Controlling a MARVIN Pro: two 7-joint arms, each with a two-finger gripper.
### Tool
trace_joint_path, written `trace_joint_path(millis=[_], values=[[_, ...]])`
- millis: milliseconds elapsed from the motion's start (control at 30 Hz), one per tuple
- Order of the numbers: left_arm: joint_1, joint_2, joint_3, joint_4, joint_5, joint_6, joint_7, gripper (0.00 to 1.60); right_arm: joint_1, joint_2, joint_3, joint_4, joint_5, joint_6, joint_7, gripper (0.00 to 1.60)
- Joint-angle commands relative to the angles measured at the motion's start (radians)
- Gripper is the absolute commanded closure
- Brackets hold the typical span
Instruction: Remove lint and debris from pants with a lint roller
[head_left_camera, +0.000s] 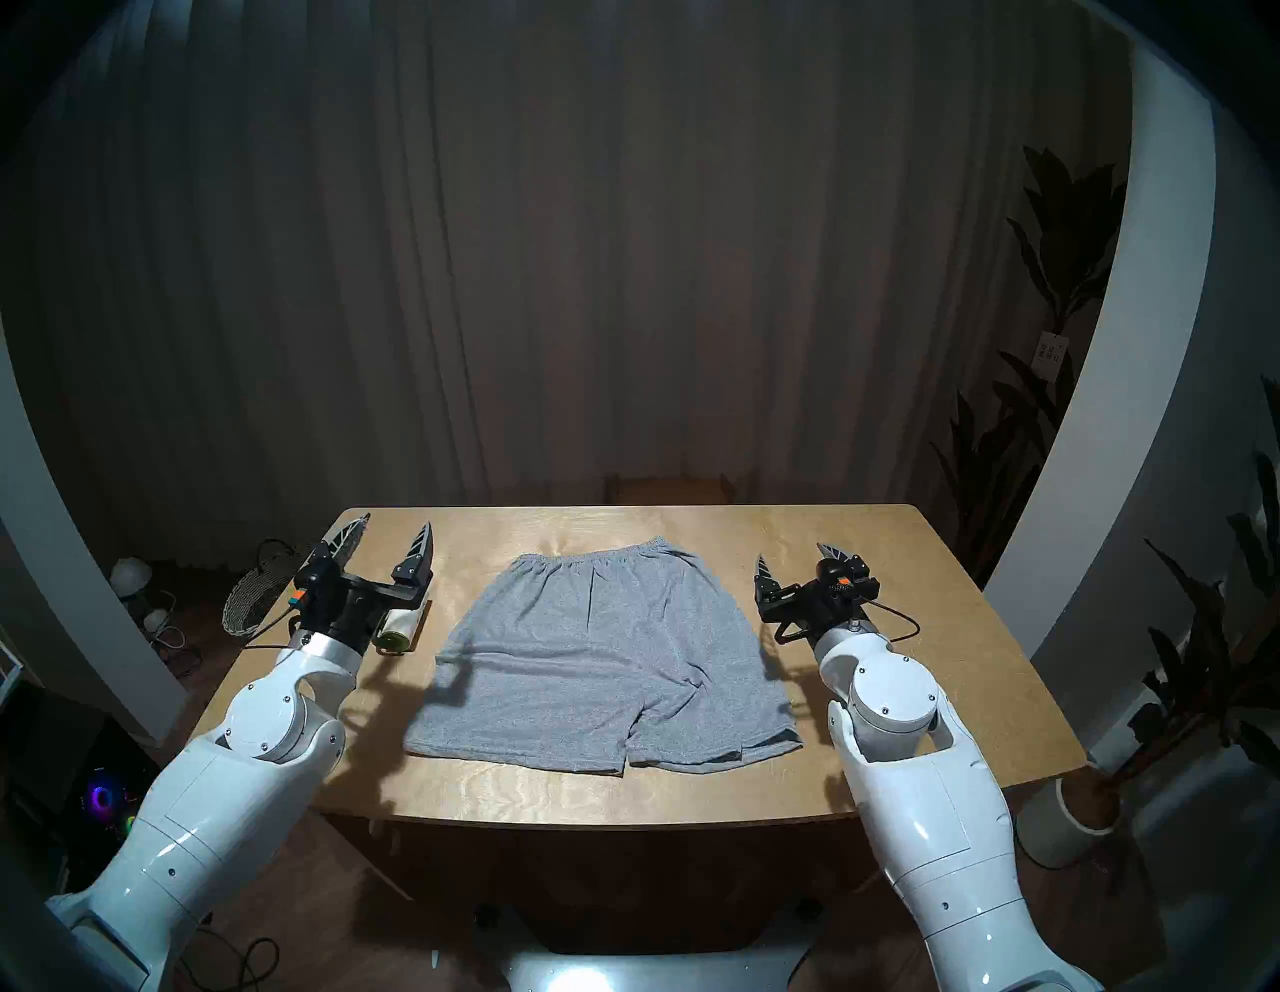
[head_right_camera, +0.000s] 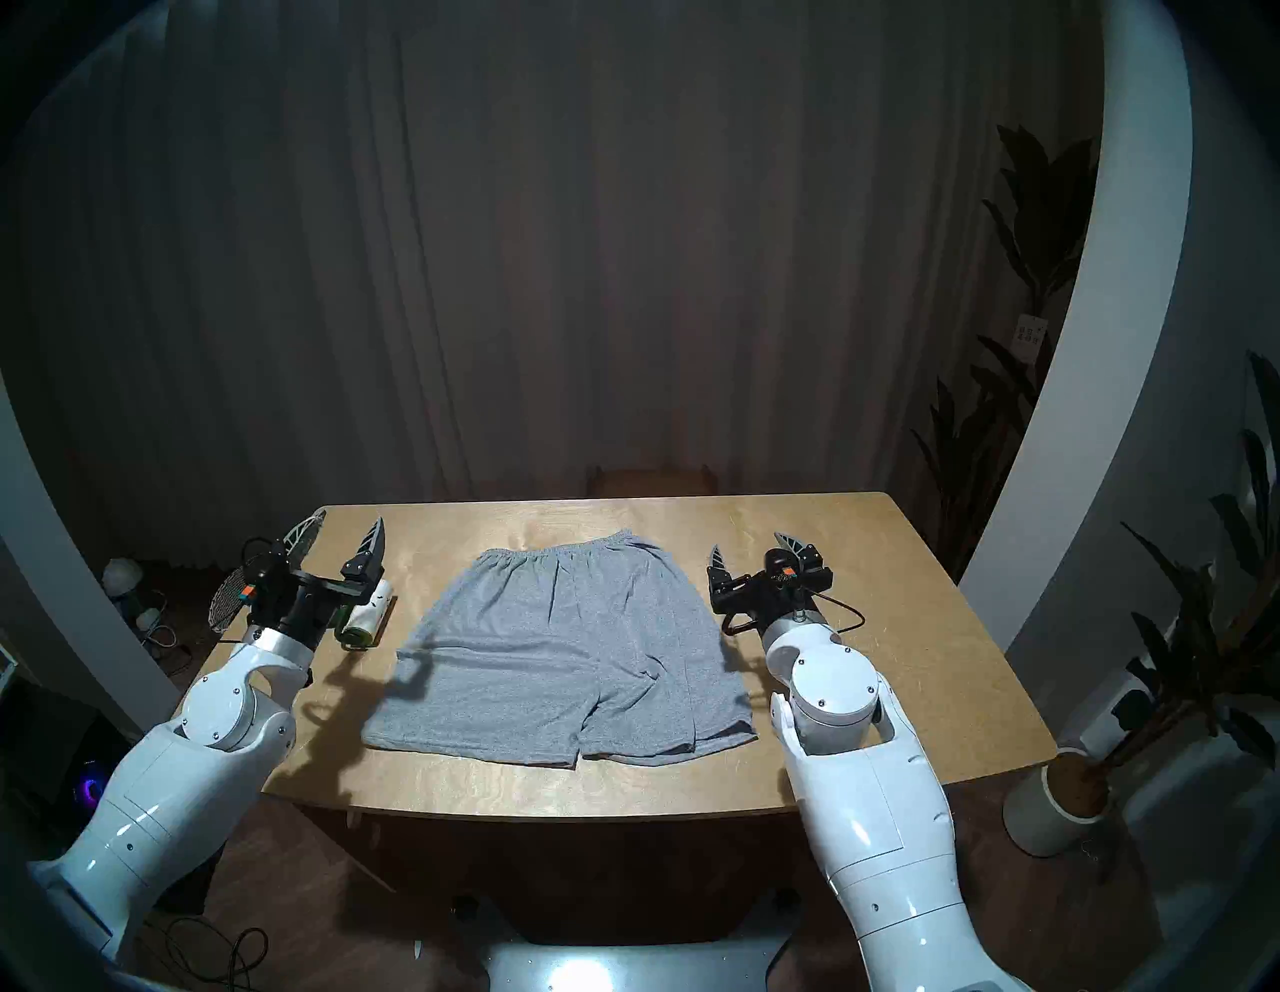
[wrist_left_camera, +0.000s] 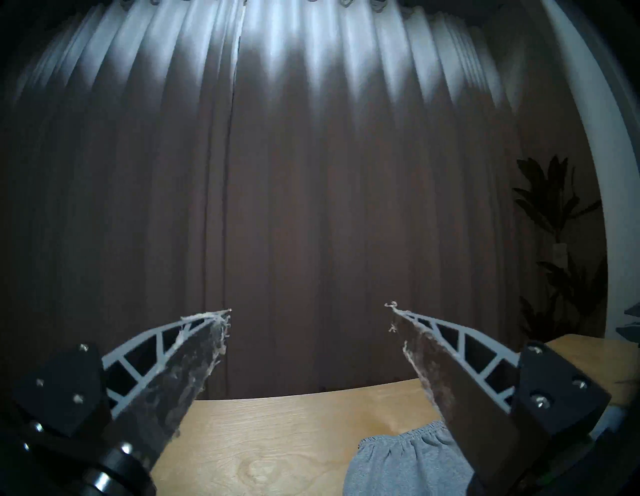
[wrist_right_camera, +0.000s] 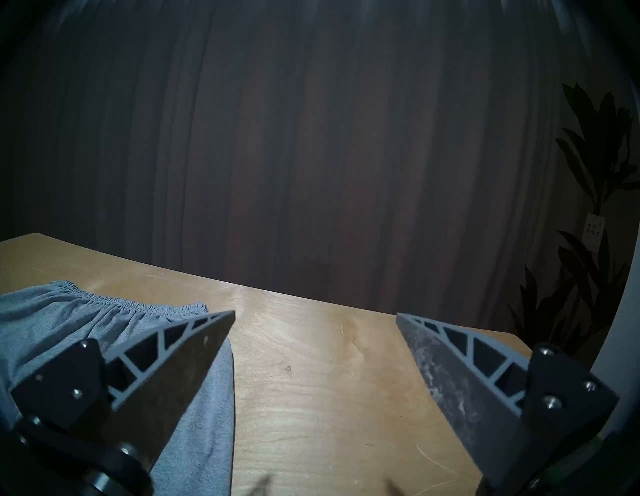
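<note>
Grey knit shorts (head_left_camera: 602, 658) lie flat in the middle of the wooden table (head_left_camera: 623, 796), waistband at the far side; they also show in the other head view (head_right_camera: 561, 658) and at the edge of both wrist views (wrist_left_camera: 398, 464) (wrist_right_camera: 52, 318). The lint roller (head_left_camera: 400, 629) lies on the table just left of the shorts, its white roll partly hidden under my left gripper; it also shows in the other head view (head_right_camera: 366, 618). My left gripper (head_left_camera: 395, 530) hovers open above it, empty. My right gripper (head_left_camera: 796, 558) is open and empty, right of the shorts. No lint specks are visible.
A woven basket (head_left_camera: 260, 596) sits off the table's left edge. A chair back (head_left_camera: 668, 488) stands behind the far edge. Potted plants (head_left_camera: 1080, 796) stand at the right. Curtains hang behind the table.
</note>
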Motion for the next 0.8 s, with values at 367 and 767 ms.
trace_joint_path(millis=[367,767], values=[[-0.066,0.010,0.011,0.027,0.046,0.035,0.003,0.00,0.026,-0.019,-0.002,0.006,0.010,-0.057,-0.027,0.00],[-0.096,0.018,0.037,0.024,0.143,0.164,0.103,0.00,0.026,-0.014,-0.007,0.007,0.015,-0.061,-0.033,0.00]])
